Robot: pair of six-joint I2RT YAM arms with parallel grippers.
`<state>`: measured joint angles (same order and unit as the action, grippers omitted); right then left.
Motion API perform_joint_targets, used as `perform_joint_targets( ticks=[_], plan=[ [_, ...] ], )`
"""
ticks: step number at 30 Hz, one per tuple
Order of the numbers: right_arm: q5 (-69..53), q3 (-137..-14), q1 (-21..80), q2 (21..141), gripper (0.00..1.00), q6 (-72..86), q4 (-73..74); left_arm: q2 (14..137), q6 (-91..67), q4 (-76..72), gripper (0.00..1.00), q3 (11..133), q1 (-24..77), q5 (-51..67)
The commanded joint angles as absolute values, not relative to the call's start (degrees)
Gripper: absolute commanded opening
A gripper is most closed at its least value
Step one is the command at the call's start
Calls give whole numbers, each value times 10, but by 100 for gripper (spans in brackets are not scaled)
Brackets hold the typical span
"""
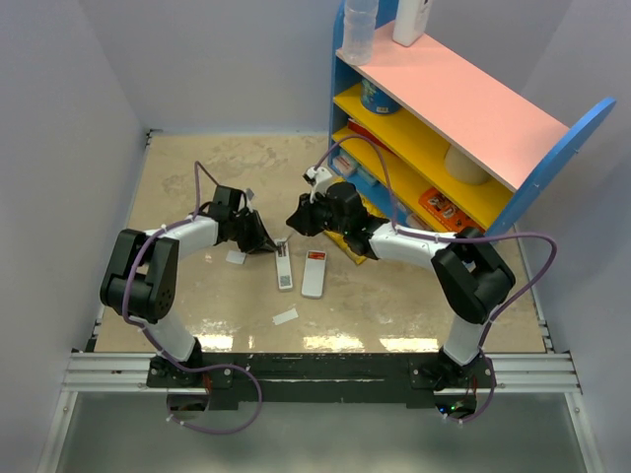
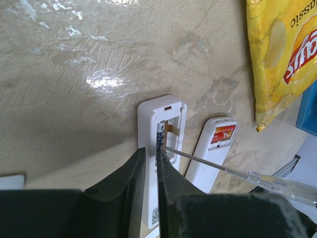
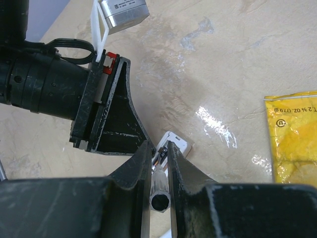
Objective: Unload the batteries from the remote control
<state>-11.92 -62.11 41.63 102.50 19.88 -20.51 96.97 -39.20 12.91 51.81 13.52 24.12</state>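
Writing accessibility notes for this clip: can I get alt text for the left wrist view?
The left gripper, fingers nearly together, sits at the open battery compartment of the white remote control, where a thin stick pokes in from the right. Another white piece and a yellow snack bag lie on the beige table.

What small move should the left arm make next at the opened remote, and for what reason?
Probably shift the left pincer a little towards the battery, so that it can close on it. Its fingers straddle the side wall of the remote control, next to the battery in the open compartment, and the clear stick held by the right pincer has its tip beside it.
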Motion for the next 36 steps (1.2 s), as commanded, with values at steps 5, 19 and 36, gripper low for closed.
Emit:
perform_joint_targets(
  ticks=[5, 19, 36],
  plan=[
    [-113, -649, 423, 1027, 0, 190, -209, 977, -381, 115, 18, 519, 132, 254],
    [-91, -649, 422, 1007, 0, 180, -201, 962, -370, 130, 18, 526, 132, 232],
    [-84, -644, 423, 1012, 0, 176, -196, 976, -371, 116, 18, 520, 132, 240]
  ],
)
